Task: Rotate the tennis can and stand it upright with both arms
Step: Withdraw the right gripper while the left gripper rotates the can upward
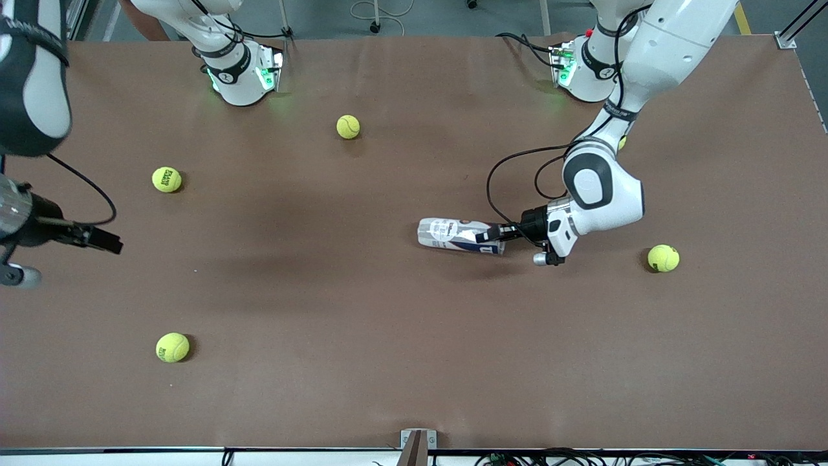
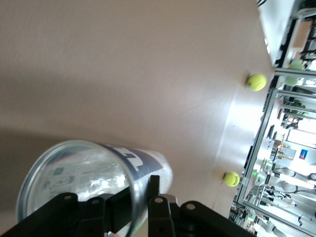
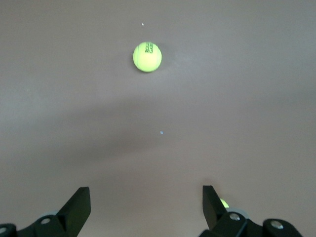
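Your left hand [image 1: 497,234] was clamped on rim of tennis can [image 1: 453,234], lying sideways right of centre on surface [image 1: 362,336], probably so you could pivot it upright. Right hand [image 1: 97,238] hung at left edge, fingers apart, on the move.
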Motion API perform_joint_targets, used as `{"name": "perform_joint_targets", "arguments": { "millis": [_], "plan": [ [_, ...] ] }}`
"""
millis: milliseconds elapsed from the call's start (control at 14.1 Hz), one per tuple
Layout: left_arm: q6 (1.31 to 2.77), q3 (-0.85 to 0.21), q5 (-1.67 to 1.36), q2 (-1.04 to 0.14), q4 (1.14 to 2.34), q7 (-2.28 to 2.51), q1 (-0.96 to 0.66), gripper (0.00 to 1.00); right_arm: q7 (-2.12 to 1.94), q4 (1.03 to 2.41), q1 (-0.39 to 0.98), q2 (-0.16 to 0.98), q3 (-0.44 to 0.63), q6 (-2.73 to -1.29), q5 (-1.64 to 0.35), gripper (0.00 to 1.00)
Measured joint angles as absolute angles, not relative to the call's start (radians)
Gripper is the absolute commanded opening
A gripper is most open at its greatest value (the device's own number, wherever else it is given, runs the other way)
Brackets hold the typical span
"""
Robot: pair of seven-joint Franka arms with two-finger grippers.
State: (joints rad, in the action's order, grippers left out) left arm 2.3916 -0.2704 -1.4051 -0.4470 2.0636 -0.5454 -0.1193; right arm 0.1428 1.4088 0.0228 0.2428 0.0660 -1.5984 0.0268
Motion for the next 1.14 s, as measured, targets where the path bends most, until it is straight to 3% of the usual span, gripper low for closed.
{"name": "perform_joint_targets", "arguments": {
  "millis": [426,709,1135],
  "plan": [
    [2.396,-0.260,-1.345,-0.315,2.042,-0.467,-0.104,0.00,0.090,1.404,0.011,0.188,0.066,-1.511,0.027,1.00],
    [2.377,-0.258,-1.035,-0.228,1.997,-0.192,-0.075,0.00,0.087,1.404,0.000,0.188,0.065,-1.502,0.027,1.00],
    [2.080,-0.270,-0.462,-0.208,1.748,0.370,-0.094,0.00,0.085,1.402,0.009,0.187,0.038,-1.414,0.026,1.00]
  ]
}}
